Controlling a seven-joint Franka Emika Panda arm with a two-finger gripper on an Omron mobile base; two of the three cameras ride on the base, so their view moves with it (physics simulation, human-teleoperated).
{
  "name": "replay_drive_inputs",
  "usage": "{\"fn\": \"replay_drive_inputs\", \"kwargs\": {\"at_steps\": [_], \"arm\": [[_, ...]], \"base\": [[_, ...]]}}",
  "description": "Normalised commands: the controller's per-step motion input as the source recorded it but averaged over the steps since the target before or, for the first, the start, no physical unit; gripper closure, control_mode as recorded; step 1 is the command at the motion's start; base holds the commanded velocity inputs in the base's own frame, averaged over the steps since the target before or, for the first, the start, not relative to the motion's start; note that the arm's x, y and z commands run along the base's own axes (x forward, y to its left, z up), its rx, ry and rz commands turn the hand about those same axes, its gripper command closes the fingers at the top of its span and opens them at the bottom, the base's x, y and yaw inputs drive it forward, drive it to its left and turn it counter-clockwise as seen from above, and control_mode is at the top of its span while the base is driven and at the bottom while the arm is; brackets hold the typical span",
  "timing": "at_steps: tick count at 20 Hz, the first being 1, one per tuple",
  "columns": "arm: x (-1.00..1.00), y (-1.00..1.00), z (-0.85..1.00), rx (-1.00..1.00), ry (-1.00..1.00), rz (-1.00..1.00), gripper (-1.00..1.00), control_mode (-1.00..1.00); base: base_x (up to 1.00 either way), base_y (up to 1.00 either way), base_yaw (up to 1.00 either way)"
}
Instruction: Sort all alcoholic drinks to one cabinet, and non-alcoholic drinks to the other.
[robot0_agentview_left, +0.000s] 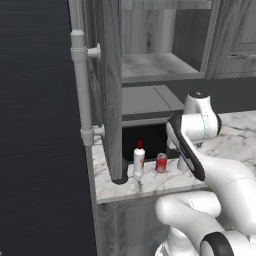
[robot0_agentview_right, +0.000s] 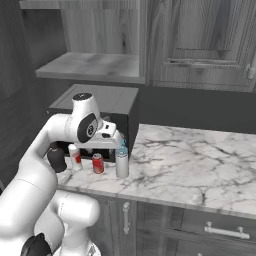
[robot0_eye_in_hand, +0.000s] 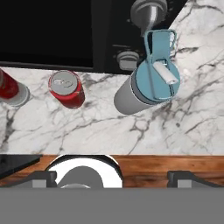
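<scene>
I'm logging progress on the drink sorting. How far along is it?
Nothing looks sorted yet. The dark bottle, white red-capped bottle, red can and blue-capped bottle all stand on the marble counter, and the open upper cabinet shelf is bare. In hand: the gripper hangs above the can and blue-capped bottle, jaws open, holding nothing. All four remain to be placed.
</scene>
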Motion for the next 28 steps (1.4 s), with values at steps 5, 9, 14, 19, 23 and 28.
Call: {"fn": "replay_drive_inputs", "kwargs": {"at_steps": [5, 9, 14, 19, 23, 28], "arm": [[0.00, -0.25, -0.12, 0.00, -0.01, 0.00, -1.00, -1.00], [0.00, -0.27, -0.11, 0.00, -0.03, 0.00, -1.00, -1.00], [0.01, -0.23, -0.14, 0.01, -0.05, 0.01, -1.00, -1.00], [0.04, -0.15, -0.20, 0.01, -0.11, 0.04, -1.00, -1.00], [0.03, -0.10, -0.22, 0.01, -0.13, 0.05, -1.00, -1.00], [0.07, -0.04, -0.23, 0.02, -0.10, 0.06, -1.00, -1.00]], "base": [[0.00, 0.00, 0.00], [0.00, 0.00, 0.00], [0.00, 0.00, 0.00], [0.00, 0.00, 0.00], [0.00, 0.00, 0.00], [0.00, 0.00, 0.00]]}}
